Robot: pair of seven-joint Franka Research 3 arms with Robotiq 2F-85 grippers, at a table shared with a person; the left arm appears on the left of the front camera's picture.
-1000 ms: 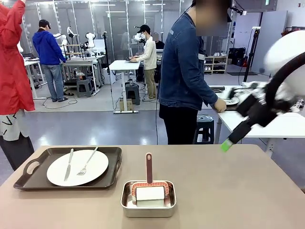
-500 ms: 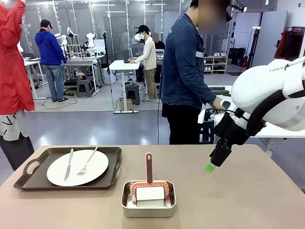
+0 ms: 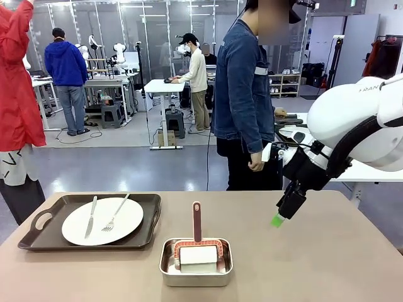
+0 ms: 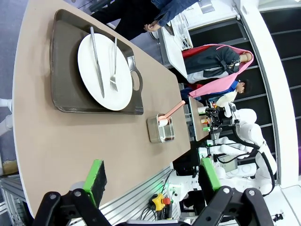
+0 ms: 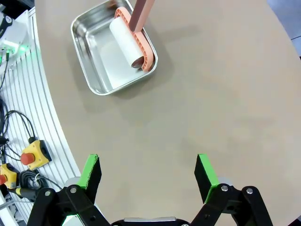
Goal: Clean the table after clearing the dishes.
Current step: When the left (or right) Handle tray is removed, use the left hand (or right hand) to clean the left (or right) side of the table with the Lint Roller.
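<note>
My left gripper (image 4: 153, 175) and right gripper (image 3: 278, 220) stand wide, holding nothing. The right one hangs over the table (image 3: 327, 264), at 2 o'clock from the steel pan (image 3: 169, 267). The tray (image 3: 38, 221) with 1 plate (image 3: 79, 228), knife (image 3: 91, 216) and fork (image 3: 115, 217) lies at 10 o'clock.

The table (image 3: 315, 264) bears a dark tray (image 3: 63, 202) and, beside it, a steel pan (image 3: 195, 279).

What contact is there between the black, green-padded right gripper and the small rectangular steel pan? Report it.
Apart. The right wrist view shows the open right gripper above bare beige tabletop, a clear stretch separating its green pads from the steel pan.
</note>
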